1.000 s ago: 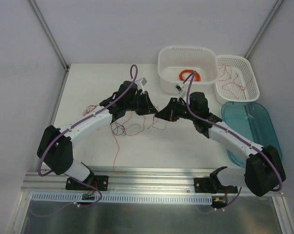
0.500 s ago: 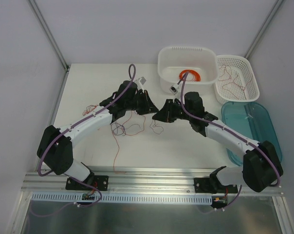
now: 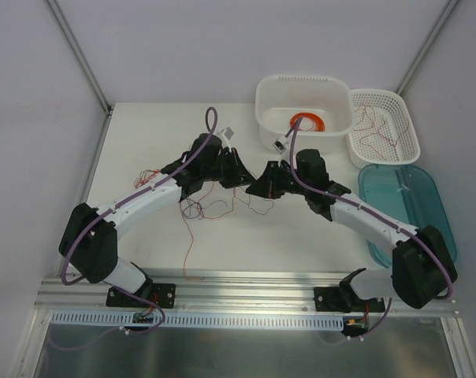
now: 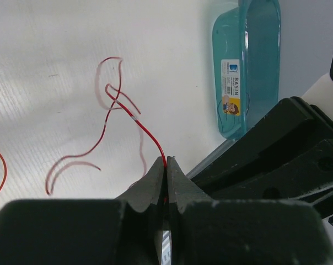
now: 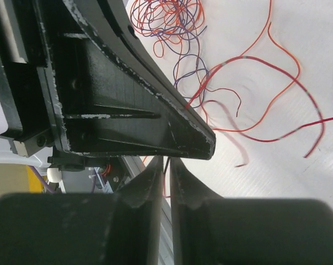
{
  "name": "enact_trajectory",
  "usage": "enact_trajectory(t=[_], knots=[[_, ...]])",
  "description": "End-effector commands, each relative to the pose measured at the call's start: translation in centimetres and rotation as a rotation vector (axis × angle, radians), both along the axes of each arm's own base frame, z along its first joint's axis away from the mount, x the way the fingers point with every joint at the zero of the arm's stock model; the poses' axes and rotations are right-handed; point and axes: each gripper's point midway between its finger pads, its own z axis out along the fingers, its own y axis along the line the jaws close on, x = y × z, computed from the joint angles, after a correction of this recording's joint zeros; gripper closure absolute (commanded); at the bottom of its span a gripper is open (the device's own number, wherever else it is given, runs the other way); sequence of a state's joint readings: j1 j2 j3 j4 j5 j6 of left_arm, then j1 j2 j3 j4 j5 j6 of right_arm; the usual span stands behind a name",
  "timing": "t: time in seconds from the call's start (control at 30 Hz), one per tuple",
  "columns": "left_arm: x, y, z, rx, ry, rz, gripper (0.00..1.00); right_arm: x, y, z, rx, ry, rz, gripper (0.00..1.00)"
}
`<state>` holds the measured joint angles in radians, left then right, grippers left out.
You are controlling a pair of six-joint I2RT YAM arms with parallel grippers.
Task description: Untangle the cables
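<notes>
The cables lie on the white table as a dark and red knot with loose curly strands; one orange strand runs toward the near edge. My left gripper is shut on a red strand that curls away over the table in the left wrist view, pinched at the tips. My right gripper sits tip to tip with it. In the right wrist view its jaws stand a hair apart with a thin strand between them, and the knot lies beyond the left gripper's black body.
A white tub at the back holds a neat orange ring coil. A white lattice basket beside it holds loose red strands. A teal basin lies at the right. A small red strand lies left of the arm.
My right gripper has moved left and closed in on my left gripper. The left gripper has stayed in place, and the strands between them have bunched.
</notes>
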<state>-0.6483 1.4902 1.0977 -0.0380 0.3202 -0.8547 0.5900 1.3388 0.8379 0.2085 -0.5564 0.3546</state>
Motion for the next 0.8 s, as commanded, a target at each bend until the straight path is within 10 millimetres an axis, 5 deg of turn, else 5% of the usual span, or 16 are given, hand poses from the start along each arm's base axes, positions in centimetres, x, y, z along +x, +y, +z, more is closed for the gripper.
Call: enact_trajectory(t=[0.0, 0.03, 0.13, 0.3, 0.5, 0.7, 0.77], knots=[[0.0, 0.0, 2.2, -0.042, -0.054, 0.021, 1.00, 0.8, 0.5, 1.5, 0.018, -0.055, -0.008, 0.90], [0.0, 0.1, 2.0, -0.040, -0.052, 0.021, 1.00, 0.8, 0.3, 1.5, 0.008, -0.064, -0.009, 0.98], [-0.2, 0.2, 1.5, -0.032, -0.048, 0.019, 0.94, 0.8, -0.4, 0.9, -0.042, -0.069, -0.023, 0.99], [0.2, 1.5, 1.9, 0.004, -0.119, 0.048, 0.53, 1.1, -2.3, 2.0, -0.162, -0.142, -0.052, 0.99], [0.9, 4.4, 5.3, -0.005, -0.248, 0.097, 0.14, 1.8, -5.1, 5.4, -0.278, -0.252, -0.104, 0.99], [1.2, 9.8, 8.3, 0.039, -0.379, 0.190, 0.01, 3.2, -9.0, 9.1, -0.336, -0.316, -0.193, 0.99], [1.2, 11.8, 7.4, 0.093, -0.386, 0.215, 0.01, 3.8, -10.2, 11.4, -0.328, -0.357, -0.227, 0.99]])
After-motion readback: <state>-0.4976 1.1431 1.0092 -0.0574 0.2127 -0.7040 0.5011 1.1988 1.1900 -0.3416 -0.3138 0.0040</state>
